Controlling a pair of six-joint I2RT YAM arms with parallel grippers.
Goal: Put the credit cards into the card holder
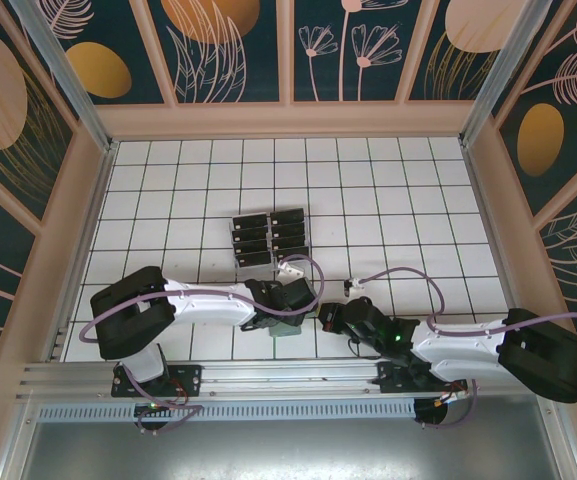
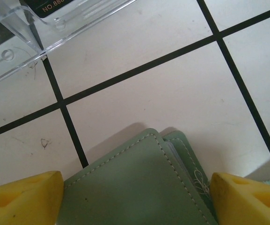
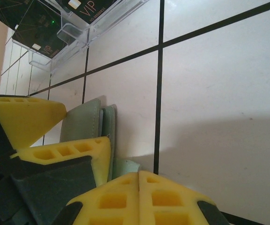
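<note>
The sage-green card holder (image 2: 139, 187) sits between the yellow fingers (image 2: 25, 201) of my left gripper (image 2: 135, 199), reaching from one finger to the other. Its top flap stands slightly apart from the lower one, and its far corner casts a shadow on the floor. In the top view the left gripper (image 1: 293, 312) sits over the card holder (image 1: 284, 326) near the front middle. My right gripper (image 3: 139, 177) is shut on the end of the card holder's light green flap, just right of the card holder (image 3: 83, 122). The black credit cards (image 1: 268, 237) stand in a clear rack farther back.
The clear plastic slotted rack (image 2: 13, 51) with the cards lies about one tile beyond the holder. In the right wrist view it is the rack (image 3: 74, 33) at the upper left. A white cable connector (image 1: 290, 266) hangs between rack and left wrist. Frame walls enclose the tiled floor.
</note>
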